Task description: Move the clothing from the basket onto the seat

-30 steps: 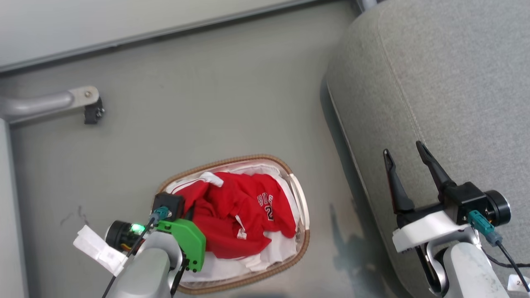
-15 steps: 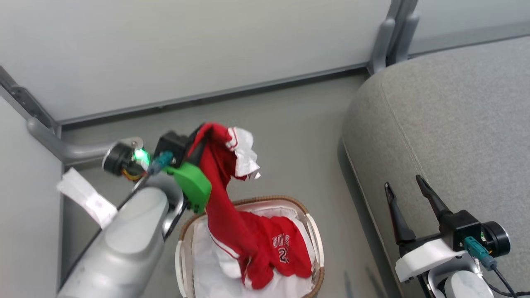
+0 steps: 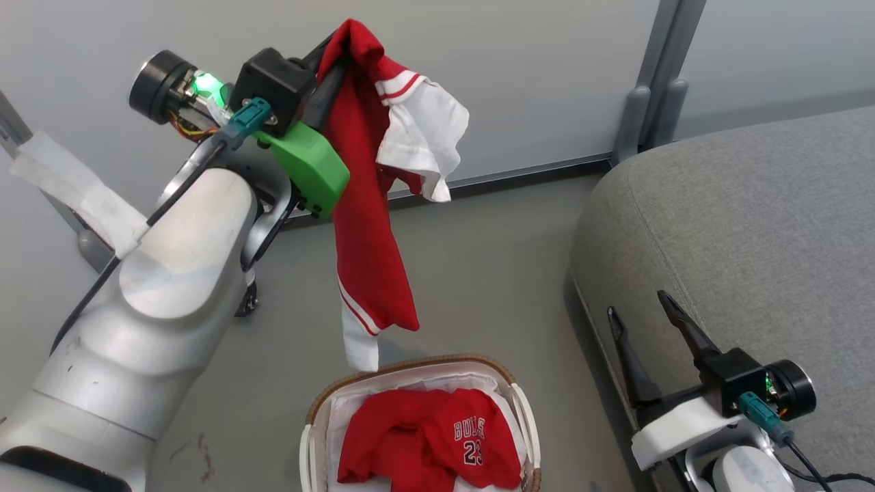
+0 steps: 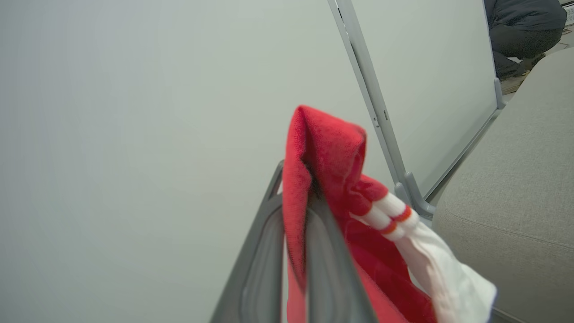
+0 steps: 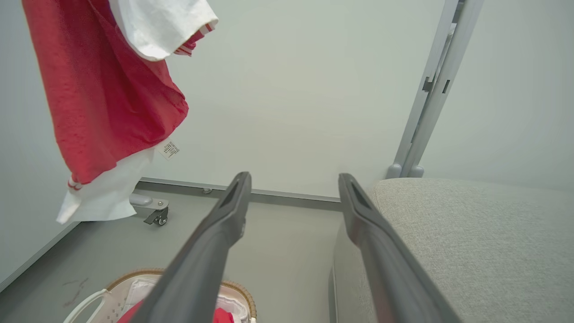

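The seat (image 3: 752, 225) takes up the right side. A red garment (image 3: 366, 225) hangs from the left gripper (image 3: 333, 65), which is clamped on its top fold, high above the basket (image 3: 410, 363) and well left of the seat. A jersey (image 3: 424, 444) lies in the basket. The right gripper (image 3: 636, 304) hovers at the seat's edge, fingers spread, holding nothing. The left wrist view shows the fold pinched between the fingers (image 4: 258, 269). The right wrist view shows a small label (image 5: 168, 149) near the garment's hem.

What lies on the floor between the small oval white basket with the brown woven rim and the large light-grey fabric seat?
Nothing: in the head view the grey floor between the basket and the seat is bare.
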`<state>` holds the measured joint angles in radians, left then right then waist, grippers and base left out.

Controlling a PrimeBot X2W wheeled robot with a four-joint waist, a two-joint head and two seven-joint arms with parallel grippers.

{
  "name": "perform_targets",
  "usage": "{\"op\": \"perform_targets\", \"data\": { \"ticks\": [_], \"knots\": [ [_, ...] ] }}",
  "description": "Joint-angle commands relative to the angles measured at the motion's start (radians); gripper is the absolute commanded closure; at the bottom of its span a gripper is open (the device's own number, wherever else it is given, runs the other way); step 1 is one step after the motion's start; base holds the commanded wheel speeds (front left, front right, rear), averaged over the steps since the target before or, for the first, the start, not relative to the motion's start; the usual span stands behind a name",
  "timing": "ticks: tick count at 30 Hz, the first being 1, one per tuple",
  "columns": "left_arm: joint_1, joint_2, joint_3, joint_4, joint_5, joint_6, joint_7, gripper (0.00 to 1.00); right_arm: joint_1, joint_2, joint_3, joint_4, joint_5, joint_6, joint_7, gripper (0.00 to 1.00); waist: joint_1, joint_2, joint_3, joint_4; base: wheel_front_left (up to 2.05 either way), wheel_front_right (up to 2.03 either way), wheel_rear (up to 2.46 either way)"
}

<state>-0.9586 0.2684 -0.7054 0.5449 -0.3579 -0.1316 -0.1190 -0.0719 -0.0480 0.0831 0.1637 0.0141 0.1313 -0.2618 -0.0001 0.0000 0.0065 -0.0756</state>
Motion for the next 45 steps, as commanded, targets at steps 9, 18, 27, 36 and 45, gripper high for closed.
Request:
{"op": "perform_targets", "data": {
  "ticks": [9,18,27,36,45],
  "knots": [
    [-0.096,-0.05,-0.037,0.006,0.0,0.002,0.042,1.0,-0.096,-0.004,0.179,0.002,0.057,-0.001,-0.005,0.0,0.0001,0.0,-0.005,-0.003,0.0,0.0,0.0],
    [-0.137,-0.114,-0.091,0.028,-0.013,0.002,0.041,1.0,-0.206,-0.005,0.315,-0.002,0.14,-0.001,-0.005,0.0,0.0001,0.0,-0.007,0.024,0.0,0.0,0.0],
    [-0.176,-0.173,-0.145,0.052,-0.046,0.002,0.026,1.0,-0.363,-0.004,0.382,0.16,0.101,-0.001,-0.004,0.0,0.0001,0.0,0.008,0.076,0.0,0.0,0.0],
    [-0.169,-0.18,-0.183,0.08,-0.082,0.002,-0.005,1.0,-0.441,-0.004,0.416,0.312,0.152,-0.001,-0.004,1.0,0.0001,0.0,0.011,0.108,0.0,0.0,0.0],
    [-0.104,-0.148,-0.173,0.126,-0.121,0.003,-0.04,1.0,-0.417,-0.004,0.388,0.296,0.179,-0.001,-0.004,1.0,0.0001,0.0,0.012,0.09,0.0,0.0,0.0]
  ]
}}
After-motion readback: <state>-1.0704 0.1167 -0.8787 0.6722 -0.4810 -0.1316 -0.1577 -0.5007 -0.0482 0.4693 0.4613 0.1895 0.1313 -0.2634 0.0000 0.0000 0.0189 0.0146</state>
